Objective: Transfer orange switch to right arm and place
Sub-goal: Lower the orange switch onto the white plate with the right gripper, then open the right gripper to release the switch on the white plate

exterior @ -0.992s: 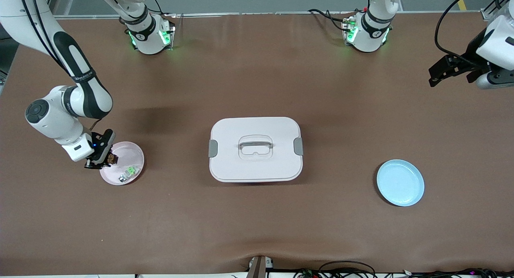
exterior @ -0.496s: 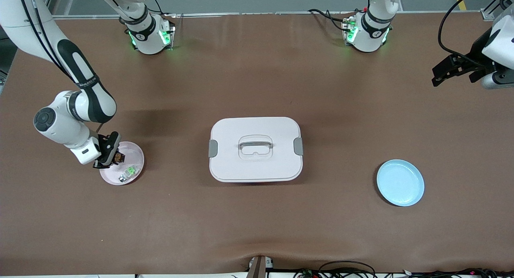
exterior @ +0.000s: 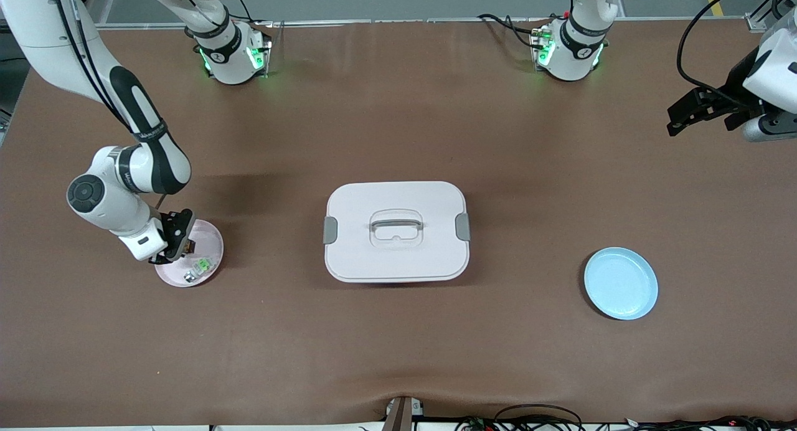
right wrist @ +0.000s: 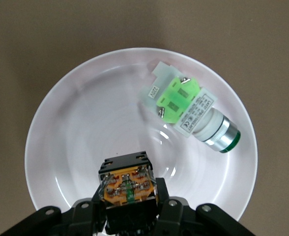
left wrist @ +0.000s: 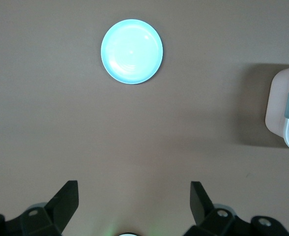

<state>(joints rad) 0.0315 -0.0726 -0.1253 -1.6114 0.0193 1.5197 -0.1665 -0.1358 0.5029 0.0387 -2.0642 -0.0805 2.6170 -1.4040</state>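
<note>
The orange switch [right wrist: 127, 183], a small black block with an orange face, sits between the fingers of my right gripper [right wrist: 130, 201]. That gripper [exterior: 176, 245] is shut on it, low over the pink plate [exterior: 212, 241] at the right arm's end of the table. The plate looks white in the right wrist view [right wrist: 75, 123]. A green-and-clear component with a silver end [right wrist: 191, 110] lies loose on the same plate, apart from the switch. My left gripper [exterior: 679, 121] hangs open and empty in the air at the left arm's end; its view shows the spread fingers [left wrist: 66, 199].
A white lidded box with a grey handle [exterior: 396, 232] stands mid-table; its corner shows in the left wrist view [left wrist: 287, 110]. A light blue plate [exterior: 621, 283] lies nearer the left arm's end and shows in the left wrist view [left wrist: 131, 51]. Cables run along the table's front edge.
My right gripper has shifted a little toward the table's middle, farther over the pink plate, with the orange switch still in it. The left gripper has barely moved.
</note>
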